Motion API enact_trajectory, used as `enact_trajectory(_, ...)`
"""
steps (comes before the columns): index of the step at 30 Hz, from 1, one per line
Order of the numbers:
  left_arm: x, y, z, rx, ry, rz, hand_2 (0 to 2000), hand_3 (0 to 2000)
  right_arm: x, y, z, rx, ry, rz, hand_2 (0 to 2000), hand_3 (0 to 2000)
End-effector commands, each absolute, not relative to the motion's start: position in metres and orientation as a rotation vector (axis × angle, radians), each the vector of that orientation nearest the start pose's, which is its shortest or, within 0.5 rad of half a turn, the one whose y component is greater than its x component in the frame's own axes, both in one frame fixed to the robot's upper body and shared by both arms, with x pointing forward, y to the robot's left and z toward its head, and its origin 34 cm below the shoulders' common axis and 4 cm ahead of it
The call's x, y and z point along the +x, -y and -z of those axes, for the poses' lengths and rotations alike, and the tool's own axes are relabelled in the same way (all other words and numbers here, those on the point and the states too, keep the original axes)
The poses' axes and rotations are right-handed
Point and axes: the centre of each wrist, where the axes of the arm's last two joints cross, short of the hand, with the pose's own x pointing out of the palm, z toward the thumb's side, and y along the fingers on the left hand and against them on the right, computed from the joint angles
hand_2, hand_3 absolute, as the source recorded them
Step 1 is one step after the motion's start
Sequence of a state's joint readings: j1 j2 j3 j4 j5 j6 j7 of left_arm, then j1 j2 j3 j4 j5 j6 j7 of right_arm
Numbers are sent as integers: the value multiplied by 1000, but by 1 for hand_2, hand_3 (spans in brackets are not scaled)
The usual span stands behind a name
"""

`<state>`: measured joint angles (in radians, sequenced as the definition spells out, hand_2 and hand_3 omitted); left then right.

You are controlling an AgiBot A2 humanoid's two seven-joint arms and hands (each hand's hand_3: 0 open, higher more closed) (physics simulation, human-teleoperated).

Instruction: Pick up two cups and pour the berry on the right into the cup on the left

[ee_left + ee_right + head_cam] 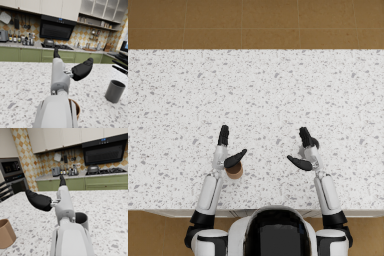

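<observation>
A brown cup (pixel 235 171) stands on the speckled counter (pixel 258 90), just below my left hand (pixel 228 150) and partly covered by it. That hand is open with its thumb out to the side; in the left wrist view the hand (pixel 75 71) hovers above the brown cup (pixel 75 109) without touching it. A grey cup (pixel 114 91) stands upright to the right. My right hand (pixel 305 150) is open too, and in the right wrist view the grey cup (pixel 82 220) sits under the hand (pixel 50 200), beside the wrist. No berry shows in any view.
The counter's front edge (pixel 253 211) runs beneath my arms, and wooden floor (pixel 253 22) lies beyond its far edge. Kitchen cabinets and a stove (pixel 53 46) stand far behind the counter.
</observation>
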<state>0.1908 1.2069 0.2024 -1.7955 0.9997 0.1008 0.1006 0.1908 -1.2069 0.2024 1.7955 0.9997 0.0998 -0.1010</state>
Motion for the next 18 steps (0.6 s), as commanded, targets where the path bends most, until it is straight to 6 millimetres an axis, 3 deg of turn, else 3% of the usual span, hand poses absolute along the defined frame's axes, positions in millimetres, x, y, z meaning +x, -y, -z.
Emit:
enact_trajectory(1,242,-201,-200,-14,317,1773,0,0,242,201,-200,-36,312,-1969,0,0)
enact_trajectory(14,242,-201,-200,-14,317,1773,0,0,242,201,-200,-36,312,-1969,0,0)
enact_trajectory(16,246,-198,-191,-18,313,1800,0,0,243,195,-194,-14,291,-1991,0,0)
enact_trajectory(18,243,-202,-189,10,341,1816,0,0,244,196,-201,-50,373,-1924,0,0)
